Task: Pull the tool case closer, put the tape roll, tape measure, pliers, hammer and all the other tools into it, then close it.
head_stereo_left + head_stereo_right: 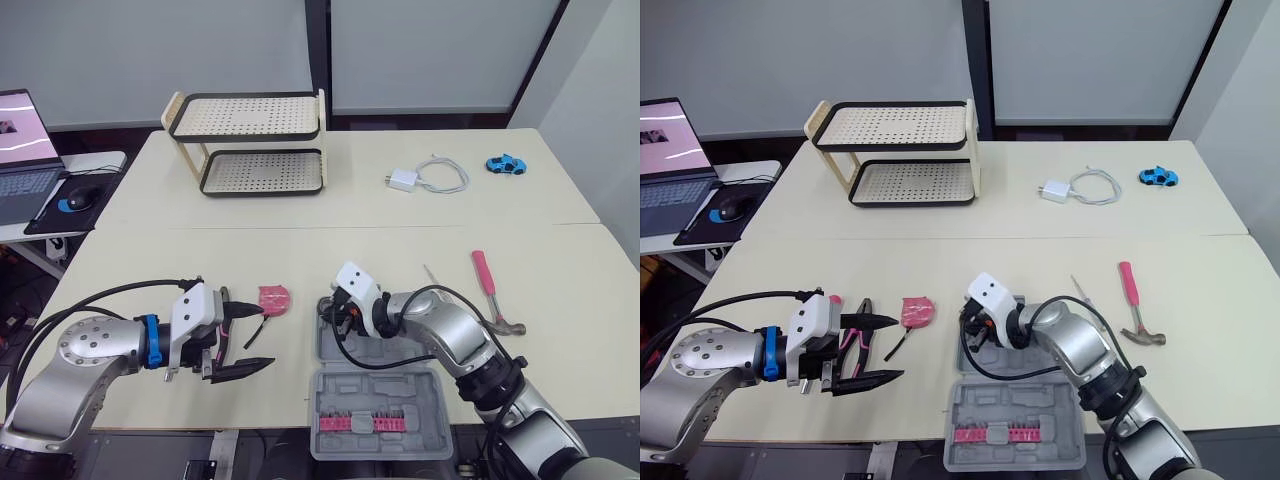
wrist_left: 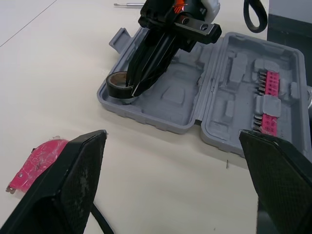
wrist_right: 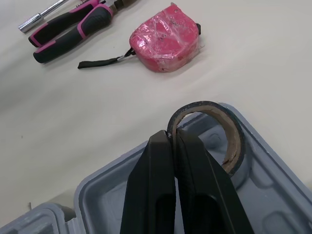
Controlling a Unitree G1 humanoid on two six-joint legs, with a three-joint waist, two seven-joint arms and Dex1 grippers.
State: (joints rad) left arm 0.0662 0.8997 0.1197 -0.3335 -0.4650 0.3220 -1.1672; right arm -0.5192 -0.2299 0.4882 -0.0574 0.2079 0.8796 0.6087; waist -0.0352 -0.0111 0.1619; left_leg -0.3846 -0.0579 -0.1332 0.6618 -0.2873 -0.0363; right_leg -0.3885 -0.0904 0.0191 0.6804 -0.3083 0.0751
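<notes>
Over on the left, the left gripper hangs well above the table with its two fingers spread wide and nothing between them. The pliers lie right beside it, and the pink tape measure sits a little further along, its strap trailing toward them.

Next comes the tool case, lying open and flat at the table's near edge. The right gripper reaches into the left corner of its far half, fingers pinched shut on the rim of the tape roll. The roll is down inside the tray, though I can't tell whether it sits fully in a recess.

Further right, a screwdriver and the hammer wait on the table, well apart from the case.

I'd worry about the let-go. If the roll rests tilted on a moulded ridge, it may stand proud and block the lid later. It could also cling to a finger and lift out as the arm withdraws. The right arm's cable hangs over the tray and could snag.
</notes>
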